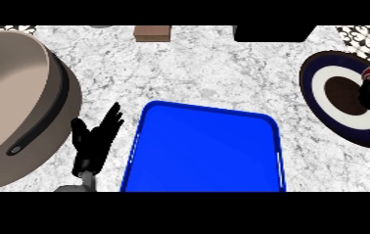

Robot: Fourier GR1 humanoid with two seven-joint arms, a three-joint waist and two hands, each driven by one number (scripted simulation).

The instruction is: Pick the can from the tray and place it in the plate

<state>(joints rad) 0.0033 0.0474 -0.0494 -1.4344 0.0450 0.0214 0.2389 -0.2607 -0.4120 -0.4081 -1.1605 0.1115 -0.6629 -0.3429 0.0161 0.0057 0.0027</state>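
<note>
tray (206,150) bare, can (366,74) barely shows at plate (318,98) edge: likely light, stiff, slick, grip mid-body; left hand (92,139) open, resting.

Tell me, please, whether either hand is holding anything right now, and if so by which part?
The left hand rests open beside the blue tray, holding nothing. The right hand cannot be made out here.

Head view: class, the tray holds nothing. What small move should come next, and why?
The tray is bare. Over the plate, at the view's right edge, a dark shape, likely the right hand, shows with a red sliver, perhaps the can. Both are mostly cut off. So, as a guess: lower the can onto the plate's brown centre.
</note>
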